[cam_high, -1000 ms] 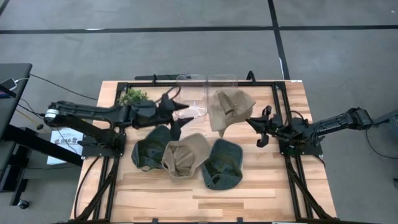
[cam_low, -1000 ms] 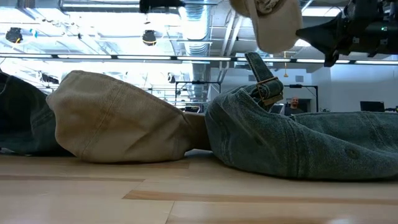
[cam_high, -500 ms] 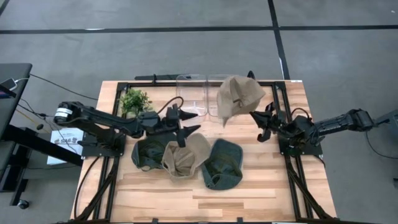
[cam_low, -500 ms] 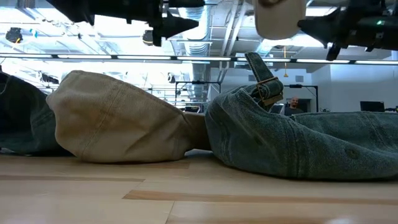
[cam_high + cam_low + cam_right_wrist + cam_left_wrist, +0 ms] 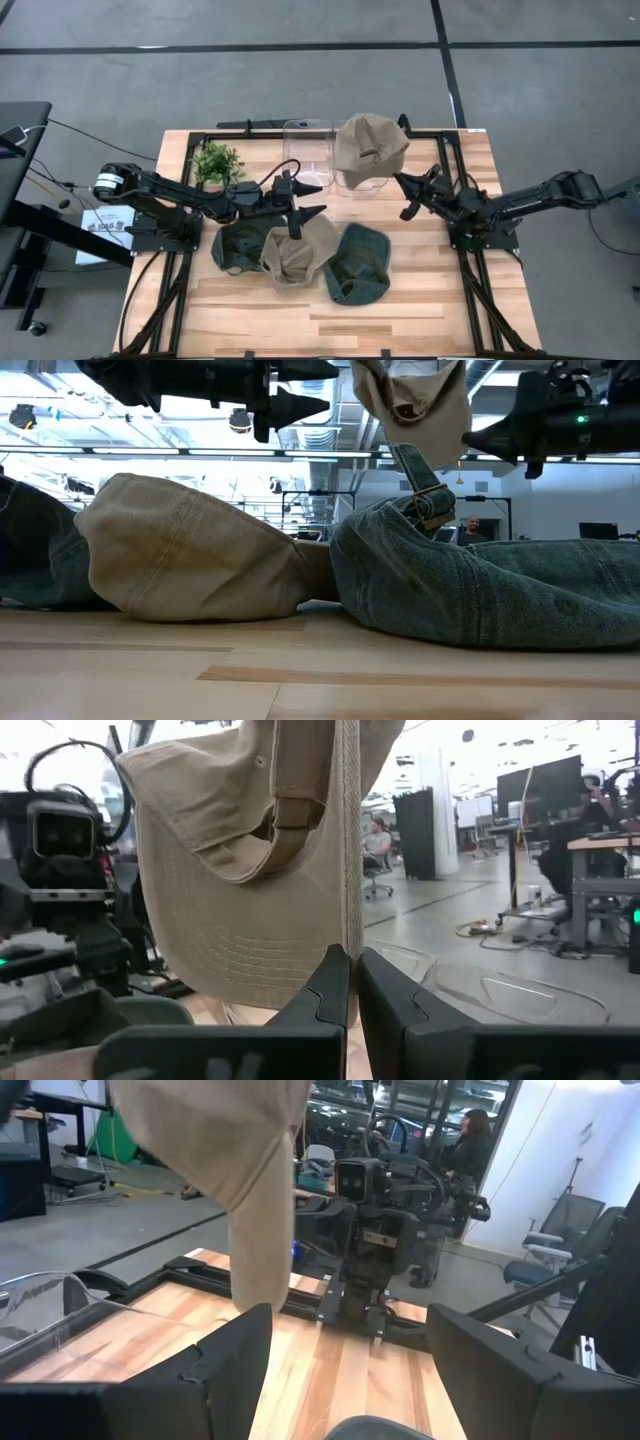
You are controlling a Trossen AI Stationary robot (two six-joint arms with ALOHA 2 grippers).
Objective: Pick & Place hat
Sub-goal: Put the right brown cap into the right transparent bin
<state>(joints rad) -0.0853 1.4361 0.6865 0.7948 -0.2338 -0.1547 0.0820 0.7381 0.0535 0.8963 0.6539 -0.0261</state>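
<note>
A tan hat (image 5: 370, 148) hangs in the air over two clear containers (image 5: 310, 150) at the table's far edge, with my right gripper (image 5: 350, 960) shut on it; the gripper (image 5: 400, 182) comes from the table's right. The low view shows the hat's lower part (image 5: 415, 400) at the top. Three more hats lie side by side on the table: dark green (image 5: 240, 245), tan (image 5: 300, 250), dark green (image 5: 358, 265). My left gripper (image 5: 305, 200) stands open well above them, nothing between its fingers (image 5: 230, 1360). My right gripper pinches a thin edge of the tan hat (image 5: 350, 925) between its two shut fingers, which point roughly level from the table's right. The hat is lifted clear, its inside and back strap (image 5: 290, 820) turned toward the wrist camera.
A small green plant (image 5: 215, 160) stands at the far left. A black frame (image 5: 300, 130) runs along the table's far and side edges. In the low view the tan hat (image 5: 190, 550) and a green hat (image 5: 480, 590) fill the near table.
My right gripper has turned and swung the tan hat toward the table's far edge, over the clear containers. My left gripper has sunk and tipped level, moving a little toward the right, and hangs well above the hats on the table. It stays open.
</note>
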